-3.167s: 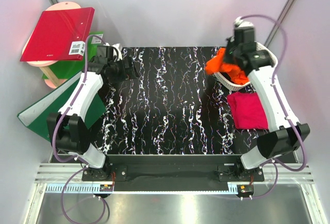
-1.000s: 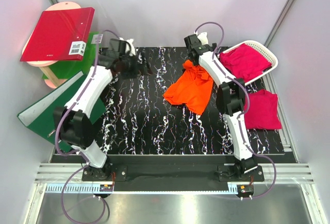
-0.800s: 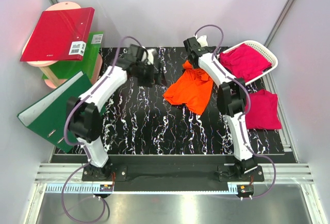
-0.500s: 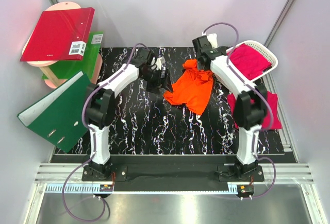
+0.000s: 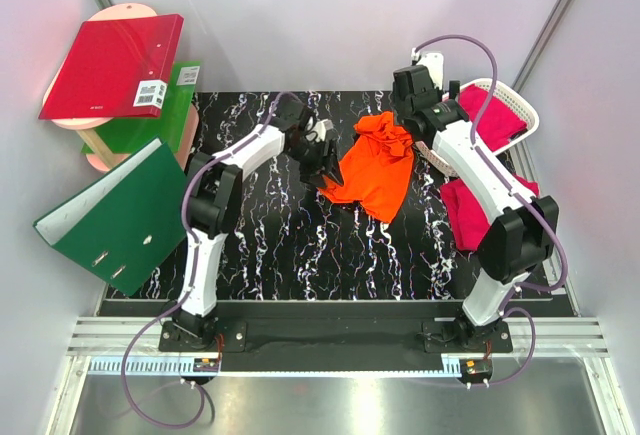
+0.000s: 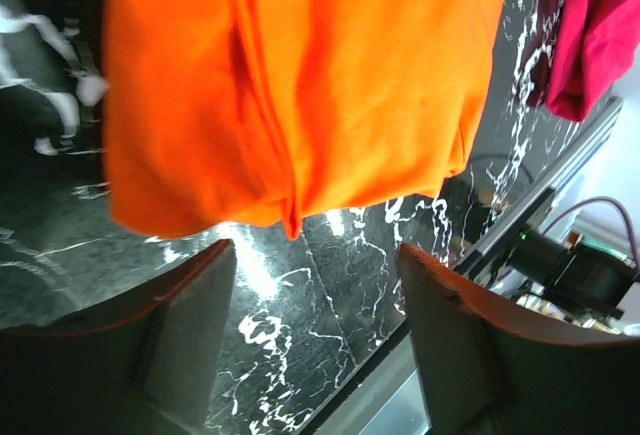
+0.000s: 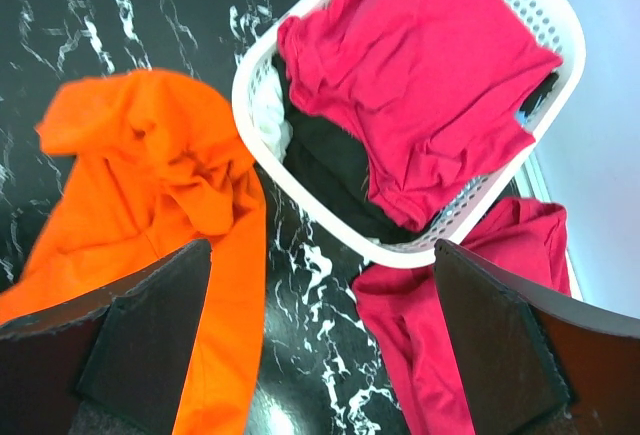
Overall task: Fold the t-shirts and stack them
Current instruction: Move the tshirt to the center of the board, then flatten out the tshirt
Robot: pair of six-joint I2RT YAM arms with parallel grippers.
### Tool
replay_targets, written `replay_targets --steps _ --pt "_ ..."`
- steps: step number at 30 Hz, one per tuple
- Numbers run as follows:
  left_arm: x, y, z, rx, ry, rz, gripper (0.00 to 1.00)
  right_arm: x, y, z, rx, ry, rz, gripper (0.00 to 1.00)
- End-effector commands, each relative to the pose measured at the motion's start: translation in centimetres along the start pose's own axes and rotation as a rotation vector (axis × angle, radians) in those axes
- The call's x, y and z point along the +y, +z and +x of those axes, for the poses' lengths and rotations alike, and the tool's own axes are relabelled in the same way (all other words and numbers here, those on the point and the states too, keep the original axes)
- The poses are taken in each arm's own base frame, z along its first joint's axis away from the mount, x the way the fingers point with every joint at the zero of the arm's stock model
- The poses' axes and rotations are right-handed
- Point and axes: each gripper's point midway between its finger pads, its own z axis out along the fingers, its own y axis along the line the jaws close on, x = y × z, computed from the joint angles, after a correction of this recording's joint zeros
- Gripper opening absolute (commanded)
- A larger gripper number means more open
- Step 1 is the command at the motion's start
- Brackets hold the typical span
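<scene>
Black marbled table (image 5: pixel 290 245) fills the middle of a pale-walled booth, with a red binder (image 5: pixel 110 65) propped at the far left corner and a green binder (image 5: pixel 110 220) lying open off the table's left edge. Rumpled and unfolded, the orange t-shirt (image 5: pixel 375 170) lies on the table right of centre, its bunched end toward the far edge. The left gripper (image 5: pixel 323 155) sits low just beside the shirt's left edge; in its wrist view the fingers (image 6: pixel 190 305) stand apart with only bare table between them and the orange hem just ahead, so it grips nothing, and whether it touches the cloth I cannot tell. The right gripper (image 7: pixel 322 245) hangs above the far right of the table, its jaws spread wide and empty, looking down on the orange cloth and the white basket (image 7: pixel 243 105). A magenta t-shirt (image 7: pixel 420 75) lies crumpled in the basket, spilling over some dark cloth (image 7: pixel 330 180). On the table just in front of the basket a second magenta t-shirt (image 5: pixel 462 217) lies flat, partly hidden under the right arm in the top view.
</scene>
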Motion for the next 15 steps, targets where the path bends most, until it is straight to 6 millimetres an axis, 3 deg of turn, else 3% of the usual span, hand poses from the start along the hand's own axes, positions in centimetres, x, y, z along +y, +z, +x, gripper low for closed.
replay_targets --steps 1,7,15 --pt "-3.3 -0.7 0.4 -0.003 0.066 0.068 0.6 0.2 -0.4 0.1 -0.01 0.031 -0.011 1.0" --pt "-1.9 1.0 1.5 0.039 0.038 0.038 0.6 0.2 -0.4 0.5 0.0 0.023 -0.011 1.0" --pt "-0.8 2.3 0.8 0.032 0.034 -0.005 0.37 0.5 -0.4 0.7 0.004 0.019 -0.03 1.0"
